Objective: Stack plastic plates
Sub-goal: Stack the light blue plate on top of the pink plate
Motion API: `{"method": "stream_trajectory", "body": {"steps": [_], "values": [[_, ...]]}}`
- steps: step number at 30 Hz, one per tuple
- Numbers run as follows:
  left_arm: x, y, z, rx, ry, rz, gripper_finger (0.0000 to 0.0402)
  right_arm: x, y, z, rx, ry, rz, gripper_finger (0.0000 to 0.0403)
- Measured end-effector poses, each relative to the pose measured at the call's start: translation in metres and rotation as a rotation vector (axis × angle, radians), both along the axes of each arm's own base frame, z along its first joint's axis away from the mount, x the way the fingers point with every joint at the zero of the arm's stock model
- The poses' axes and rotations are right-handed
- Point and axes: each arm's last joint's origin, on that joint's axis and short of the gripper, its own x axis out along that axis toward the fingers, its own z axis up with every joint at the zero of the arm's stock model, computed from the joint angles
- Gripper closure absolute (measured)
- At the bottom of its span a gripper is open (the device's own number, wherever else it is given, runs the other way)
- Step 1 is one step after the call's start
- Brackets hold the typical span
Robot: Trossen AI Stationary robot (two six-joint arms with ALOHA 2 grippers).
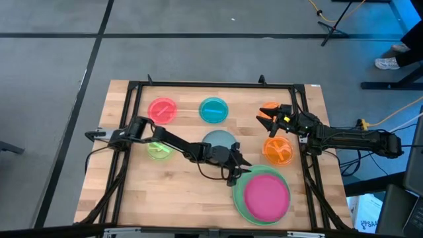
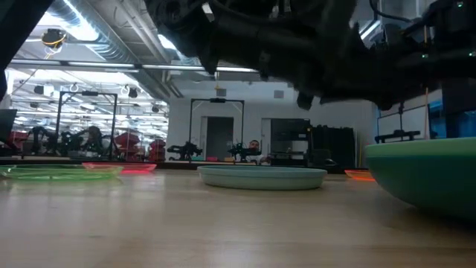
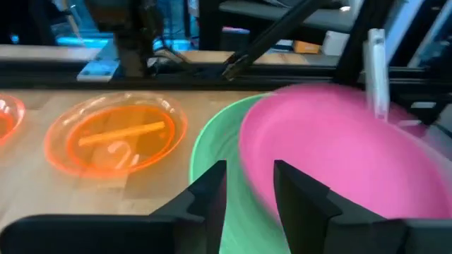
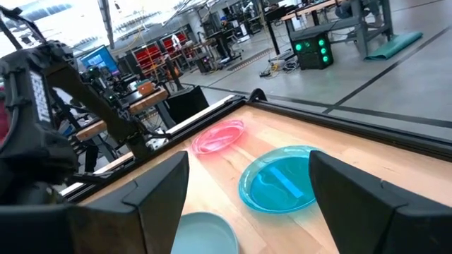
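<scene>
The left gripper [image 1: 236,173] is stretched across the table centre to the near-right stack, w/ its tip at the stack's left rim. In the left wrist view its two dark fingers [image 3: 205,194] stand a little apart w/ a clear gap between them. The rim of the magenta plate [image 3: 339,155] sits just past that gap, and nothing is pinched as far as that view shows. The magenta plate [image 1: 267,196] lies on top of the mint green plate [image 1: 240,198]. A darker green edge may peek out at the stack's far side, though the high view is too coarse to be sure.

The right gripper [image 1: 271,119] hovers above the table's right-far area, fingers spread wide and empty. It's above one orange plate [image 1: 269,106]. The second orange plate [image 1: 277,151] lies nearer, beside the stack.

The other plates lie single on the wood:
- Grey-blue plate [image 1: 219,139] at centre, partly under the left arm.
- Teal plate [image 1: 213,110] far-centre, w/ the translucent pink plate [image 1: 162,110] to its left.
- Lime plate [image 1: 158,150] at left, under the left arm.

In the right wrist view, the pink plate [image 4: 219,136], teal plate [image 4: 279,180] and grey-blue plate [image 4: 201,234] show between that arm's spread fingers.
</scene>
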Motion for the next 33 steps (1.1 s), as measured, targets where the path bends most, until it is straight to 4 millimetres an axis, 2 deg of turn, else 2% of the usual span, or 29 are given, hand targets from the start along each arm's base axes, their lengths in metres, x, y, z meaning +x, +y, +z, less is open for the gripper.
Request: {"method": "stream_trajectory", "body": {"steps": [7, 13, 19, 22, 27, 33], "values": [[-0.015, 0.002, 0.029, 0.067, 0.118, -0.020, 0.0286, 0.000, 0.000, 0.000, -0.004, 0.001, 0.011, 0.0120], [-0.032, -0.007, 0.050, 0.154, 0.191, -0.032, 0.0287, 0.000, 0.000, 0.000, -0.007, 0.003, 0.021, 0.0120], [-0.055, -0.011, 0.055, 0.217, 0.231, -0.030, 0.0287, 0.000, 0.001, -0.001, -0.005, 0.012, 0.028, 0.0120], [-0.074, -0.006, 0.055, 0.218, 0.244, -0.021, 0.0287, 0.000, 0.001, -0.001, -0.005, 0.011, 0.030, 0.0120], [-0.109, 0.003, 0.043, 0.217, 0.279, -0.012, 0.0287, 0.000, 0.001, -0.001, -0.005, 0.011, 0.030, 0.0120], [-0.129, 0.007, 0.022, 0.210, 0.359, -0.030, 0.0287, 0.000, 0.001, 0.000, -0.008, 0.003, 0.028, 0.0120]]}}
